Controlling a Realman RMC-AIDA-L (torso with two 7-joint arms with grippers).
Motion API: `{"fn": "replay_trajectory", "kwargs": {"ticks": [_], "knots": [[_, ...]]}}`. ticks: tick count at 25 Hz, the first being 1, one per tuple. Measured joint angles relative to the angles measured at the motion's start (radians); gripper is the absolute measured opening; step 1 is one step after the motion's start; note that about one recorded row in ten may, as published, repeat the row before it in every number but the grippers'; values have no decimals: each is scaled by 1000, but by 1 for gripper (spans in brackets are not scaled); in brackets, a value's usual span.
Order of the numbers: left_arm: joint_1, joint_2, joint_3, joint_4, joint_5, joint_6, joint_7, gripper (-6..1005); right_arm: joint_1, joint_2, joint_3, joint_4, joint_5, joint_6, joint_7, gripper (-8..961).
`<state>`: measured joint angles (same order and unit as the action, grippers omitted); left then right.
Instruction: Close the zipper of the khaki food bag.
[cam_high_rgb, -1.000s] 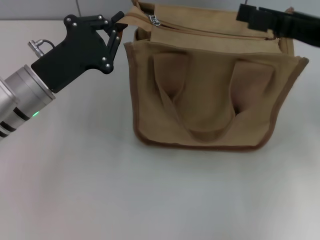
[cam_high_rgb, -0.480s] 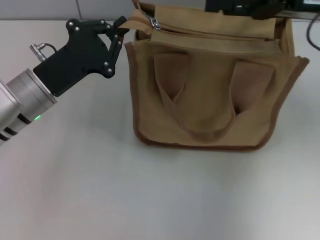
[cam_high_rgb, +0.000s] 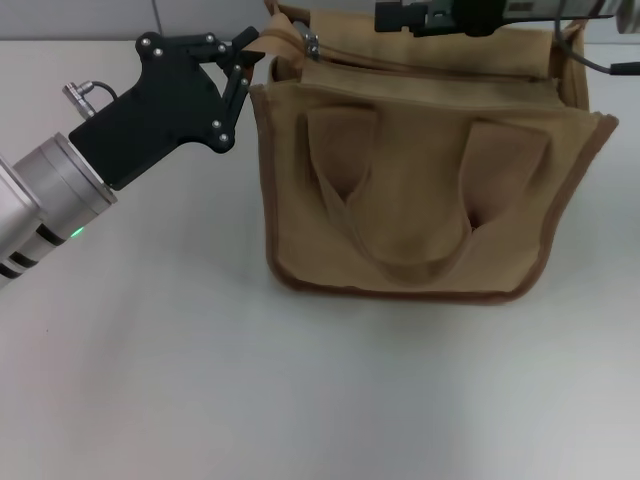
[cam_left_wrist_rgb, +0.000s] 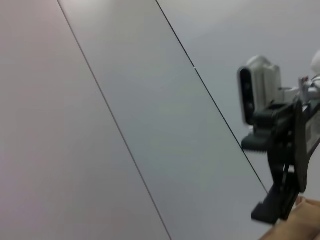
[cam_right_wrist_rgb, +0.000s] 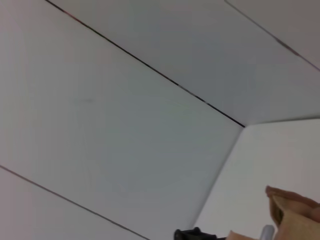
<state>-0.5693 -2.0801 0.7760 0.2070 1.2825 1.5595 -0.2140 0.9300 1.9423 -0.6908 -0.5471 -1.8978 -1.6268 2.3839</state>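
The khaki food bag (cam_high_rgb: 425, 170) stands upright on the pale counter (cam_high_rgb: 250, 390), toward its far side, with its front pocket and one looped handle facing the robot and dark brown trim running along its base and side edges. The zipper (cam_high_rgb: 420, 62) runs along the top panel, its silver pull tab (cam_high_rgb: 311, 41) near the bag's left end.

The left gripper (cam_high_rgb: 252, 50) reaches in from the left, its black fingers pinched together on the fabric tab at the bag's upper left corner, just beside the pull.

The right gripper (cam_high_rgb: 390, 15) hangs over the far top edge of the bag, right of the pull tab; its fingers are apart.

Wide bare counter lies in front of the bag and to its left under the left arm; the bag's right edge sits close to the edge of the view.
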Motion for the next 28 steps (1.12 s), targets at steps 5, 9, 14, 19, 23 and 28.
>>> {"fn": "replay_trajectory", "kwargs": {"ticks": [5, 9, 14, 19, 23, 28], "knots": [[-6, 0, -1, 0, 0, 7, -3, 21, 33, 0, -19, 7, -40, 36, 40, 776], [-9, 0, 1, 0, 0, 7, -1, 21, 52, 4, -41, 21, -43, 52, 54, 776], [-11, 0, 3, 0, 0, 7, -3, 22, 65, 7, -56, 36, -46, 79, 65, 776], [-14, 0, 3, 0, 4, 9, -6, 22, 69, 11, -84, 55, -47, 124, 73, 777], [-18, 0, 3, -1, 4, 17, -6, 22, 72, 16, -86, 56, -43, 131, 76, 777], [-24, 0, 3, -2, 2, 29, -8, 23, 76, 17, -90, 56, -43, 131, 85, 777]]}}
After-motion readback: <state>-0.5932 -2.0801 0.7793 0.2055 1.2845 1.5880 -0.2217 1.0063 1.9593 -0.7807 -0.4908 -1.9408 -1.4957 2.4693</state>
